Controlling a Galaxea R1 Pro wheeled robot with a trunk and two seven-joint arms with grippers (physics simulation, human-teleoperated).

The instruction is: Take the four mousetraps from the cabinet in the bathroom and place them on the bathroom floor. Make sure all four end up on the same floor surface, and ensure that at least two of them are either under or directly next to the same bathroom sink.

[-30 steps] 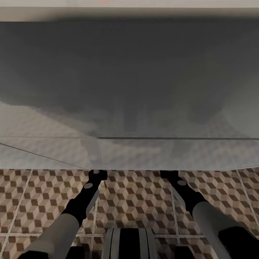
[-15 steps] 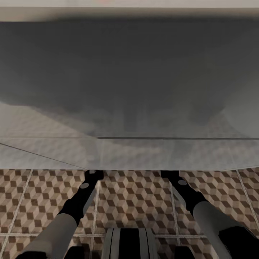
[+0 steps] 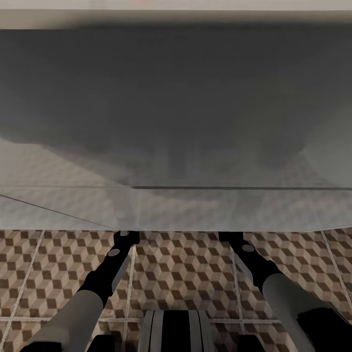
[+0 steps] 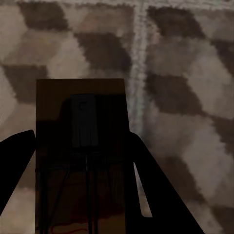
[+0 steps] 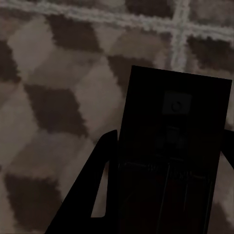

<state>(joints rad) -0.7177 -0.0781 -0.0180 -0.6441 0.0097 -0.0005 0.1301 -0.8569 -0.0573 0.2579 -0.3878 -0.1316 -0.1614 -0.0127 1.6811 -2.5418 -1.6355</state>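
- The left arm [image 3: 105, 281] reached forward over the bathroom floor [image 3: 186, 269], its tip passing under the edge of a pale grey overhanging body [image 3: 176, 122].
- In the left wrist view, the left jaws held a mousetrap [image 4: 80, 146] between the dark fingers [image 4: 156, 195], just above the cube-patterned tiles.
- The right arm [image 3: 264, 276] reached forward likewise.
- In the right wrist view, the right jaws gripped a second mousetrap [image 5: 173, 146], a dark finger [image 5: 90, 195] beside it, over the floor.

Left hand [image 4: 83, 195] fingers flanking a brown mousetrap [image 4: 80, 146], cube-patterned bathroom floor [image 4: 185, 87] beyond
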